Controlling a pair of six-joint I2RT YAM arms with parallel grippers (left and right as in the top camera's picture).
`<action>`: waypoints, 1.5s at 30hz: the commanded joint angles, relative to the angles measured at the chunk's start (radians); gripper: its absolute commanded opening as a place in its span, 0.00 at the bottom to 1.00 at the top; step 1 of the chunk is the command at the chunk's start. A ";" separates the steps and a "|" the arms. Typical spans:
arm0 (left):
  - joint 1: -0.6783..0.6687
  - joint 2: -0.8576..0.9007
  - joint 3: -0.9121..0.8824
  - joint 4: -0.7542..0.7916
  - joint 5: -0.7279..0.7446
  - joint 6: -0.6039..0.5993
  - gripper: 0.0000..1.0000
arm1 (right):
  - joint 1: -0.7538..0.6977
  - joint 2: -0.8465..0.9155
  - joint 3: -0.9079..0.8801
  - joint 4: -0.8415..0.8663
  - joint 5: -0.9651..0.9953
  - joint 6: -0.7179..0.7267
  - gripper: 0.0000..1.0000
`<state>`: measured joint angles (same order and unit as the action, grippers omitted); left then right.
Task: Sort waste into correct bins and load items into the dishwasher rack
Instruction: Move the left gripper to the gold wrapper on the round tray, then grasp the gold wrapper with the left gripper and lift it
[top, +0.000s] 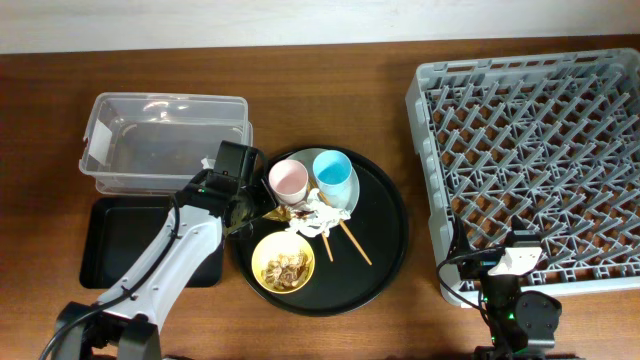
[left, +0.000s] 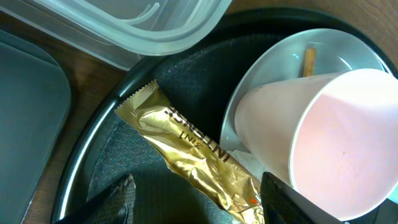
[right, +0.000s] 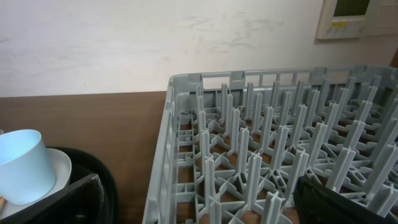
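**Black tray bin** (top: 110, 245), near left. Shallow and rigid, on the table in front of the clear tub.

**Clear tub** (top: 165, 110), far left. Stiff plastic walls; nothing can be made out inside.

**Left gripper** (left: 196, 205), over the left edge of the round black tray (top: 390, 240). Fingers spread, one on each side of the wrapper, clamping nothing.

**Gold wrapper** (left: 186, 140), lying flat on the round tray beside the pink cup. Probably very light, crinkly and slick, so it will likely buckle and slide. Best pinched across its narrow width near the middle, with the fingertips pressed down to the tray surface.

**Yellow bowl** (top: 255, 262), near side of the round tray, holding the food scraps (top: 285, 266). Light and rigid; take it by the rim and keep it level.

**Pink cup** (top: 288, 180). Smooth and light; grip over the lip.

**White napkin** (top: 322, 212), centre of the tray. Soft and compressible; pinch it anywhere.

**Blue cup** (top: 333, 175), standing on the plate (left: 273, 62). The plate is thin, hard to get a finger under, and possibly breakable.

**Chopsticks** (top: 352, 242). Thin and likely to roll.

**Dishwasher rack** (top: 520, 66), right. No items are loaded yet.

**Right gripper** (right: 199, 193), at the rack's near edge. Fingers fully spread and holding nothing.
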<state>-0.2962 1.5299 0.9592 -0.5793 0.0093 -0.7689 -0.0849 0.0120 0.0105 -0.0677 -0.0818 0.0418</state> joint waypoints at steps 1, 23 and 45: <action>-0.017 0.007 -0.009 -0.008 -0.050 -0.005 0.64 | -0.006 -0.002 -0.005 -0.004 0.008 0.000 0.99; -0.156 0.051 -0.010 0.026 -0.213 -0.129 0.68 | -0.006 -0.002 -0.005 -0.005 0.008 0.000 0.99; -0.155 0.161 -0.010 0.048 -0.209 -0.129 0.61 | -0.006 -0.002 -0.005 -0.004 0.008 0.000 0.99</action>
<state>-0.4507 1.6814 0.9592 -0.5331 -0.1917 -0.8837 -0.0845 0.0120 0.0105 -0.0677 -0.0818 0.0418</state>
